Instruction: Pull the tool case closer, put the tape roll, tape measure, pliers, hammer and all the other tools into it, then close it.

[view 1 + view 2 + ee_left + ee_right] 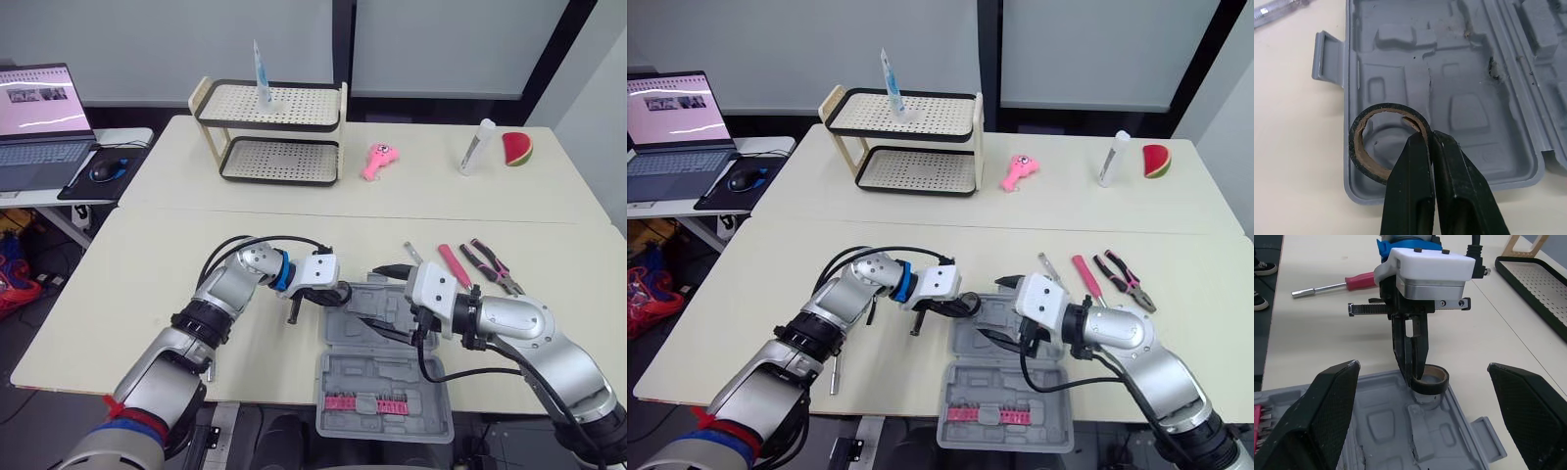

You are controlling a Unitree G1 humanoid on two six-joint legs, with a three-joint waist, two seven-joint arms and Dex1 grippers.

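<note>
Pinching light, stiff tape roll (pixel 1364 147) by its wall in left claw (pixel 1430 138) at open tool case (pixel 1474 58) corner recess, right claw (pixel 387 302) spread wide alongside; likely no crush risk.

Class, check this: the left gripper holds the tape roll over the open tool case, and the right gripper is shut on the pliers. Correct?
Not quite. The right gripper is open and holds nothing, as the right wrist view shows; the pliers lie on the table. The left gripper does hold the tape roll over the open tool case.
</note>
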